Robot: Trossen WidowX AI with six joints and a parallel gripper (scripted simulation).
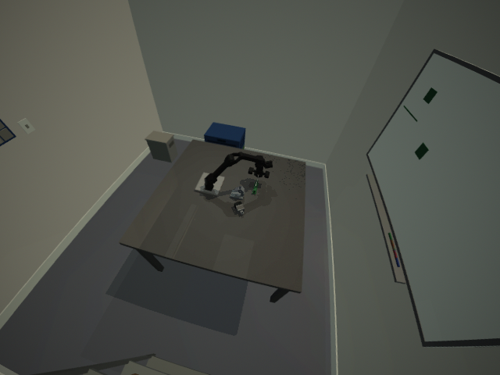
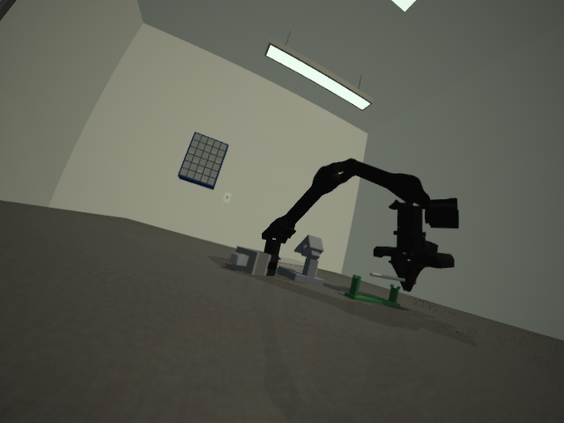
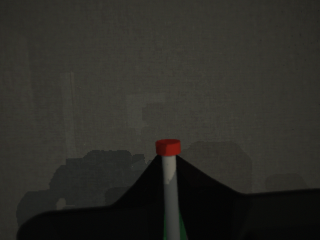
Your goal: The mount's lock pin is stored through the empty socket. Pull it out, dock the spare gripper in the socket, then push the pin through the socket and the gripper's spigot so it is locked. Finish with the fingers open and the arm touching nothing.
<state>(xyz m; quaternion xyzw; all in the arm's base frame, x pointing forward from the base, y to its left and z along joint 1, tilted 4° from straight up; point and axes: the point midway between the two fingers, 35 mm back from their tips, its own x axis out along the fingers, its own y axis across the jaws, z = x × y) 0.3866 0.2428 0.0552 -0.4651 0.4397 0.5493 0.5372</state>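
Note:
My gripper (image 1: 258,176) (image 2: 408,286) (image 3: 166,159) points down and is shut on the lock pin. The pin (image 2: 383,276) (image 3: 171,200) is a thin white rod with a red head; it lies roughly level, its head just past the fingertips. It is a little above the green two-post stand (image 1: 255,190) (image 2: 371,299), whose notched posts stand upright; contact is not visible. The grey-blue mount (image 1: 236,194) (image 2: 310,268) stands closer to the arm's base, with no pin seen in its raised socket. The spare gripper (image 1: 239,208) (image 2: 260,263), a grey block, lies on the table beside the mount.
The arm's white base plate (image 1: 216,191) is left of the mount on the table (image 1: 258,258). The arm arches high over the space between base and stand. A blue cabinet (image 1: 225,132) and a beige bin (image 1: 160,137) stand beyond the table's far edge.

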